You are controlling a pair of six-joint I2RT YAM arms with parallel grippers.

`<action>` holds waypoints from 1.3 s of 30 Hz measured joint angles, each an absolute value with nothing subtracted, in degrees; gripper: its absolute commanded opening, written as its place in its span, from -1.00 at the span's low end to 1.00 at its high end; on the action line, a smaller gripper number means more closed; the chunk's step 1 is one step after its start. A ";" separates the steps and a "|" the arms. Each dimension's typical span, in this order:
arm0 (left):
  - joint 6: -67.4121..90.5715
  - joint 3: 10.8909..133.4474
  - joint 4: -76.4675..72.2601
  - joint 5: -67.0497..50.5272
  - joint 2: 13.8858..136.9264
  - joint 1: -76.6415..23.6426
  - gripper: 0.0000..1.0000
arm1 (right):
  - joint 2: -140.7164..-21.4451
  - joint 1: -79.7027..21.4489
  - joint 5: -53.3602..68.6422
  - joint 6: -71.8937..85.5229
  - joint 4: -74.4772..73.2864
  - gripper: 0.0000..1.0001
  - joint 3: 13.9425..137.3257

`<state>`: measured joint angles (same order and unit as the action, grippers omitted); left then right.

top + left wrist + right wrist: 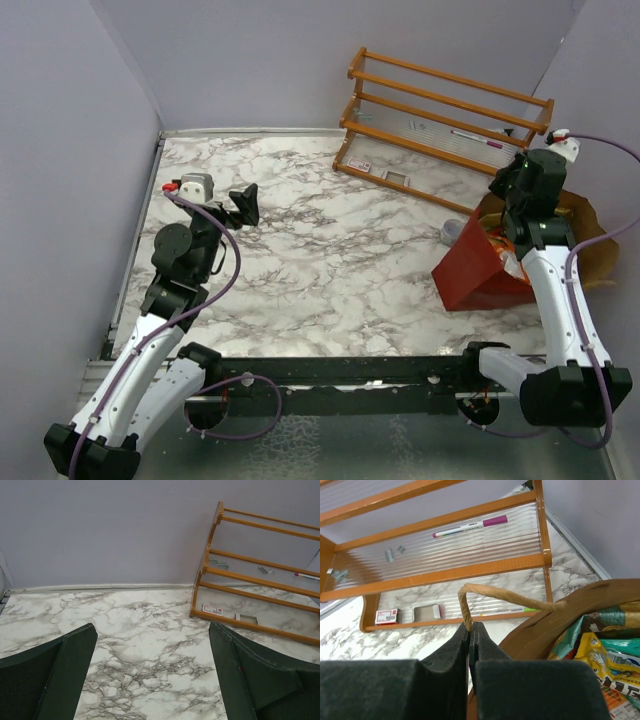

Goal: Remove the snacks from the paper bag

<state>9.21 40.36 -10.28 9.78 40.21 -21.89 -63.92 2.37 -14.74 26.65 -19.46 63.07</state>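
Seen from above, a marble-patterned worktop fills the frame, and a red paper bag stands at its right edge, mouth up, just below an orange wooden rack in the upper right. The right arm reaches up the right side of the frame and bends over the bag's mouth. In the right wrist view, the right tool sits at bottom centre with its two dark fingers clenched together, pinching the bag's thin brown string handle, which loops up from the seam and runs right to the bag's brown rim. The snacks, yellow, teal and orange packets, lie inside the bag at the lower right, just beside the tool. The left tool hangs released, fingers spread wide over bare marble at the left, well apart from the bag.
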 measured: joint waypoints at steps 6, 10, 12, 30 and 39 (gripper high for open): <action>9.23 40.36 -10.28 9.93 40.69 -21.89 0.93 | -58.17 2.37 -11.29 24.95 -25.21 -0.97 63.05; 9.23 40.36 -10.28 9.93 40.86 -21.89 0.92 | -56.01 2.37 -6.39 23.75 -28.23 -0.97 63.05; 9.26 40.36 -10.28 9.93 40.95 -21.89 0.92 | -55.46 2.37 -3.25 23.33 -29.74 -0.97 63.11; 9.28 40.36 -10.22 10.07 42.98 -21.89 0.91 | -51.51 2.42 21.67 22.76 -43.83 -0.95 66.59; 9.30 40.36 -10.22 10.11 43.11 -21.89 0.91 | -54.35 1.08 36.03 21.71 -43.68 -0.81 66.43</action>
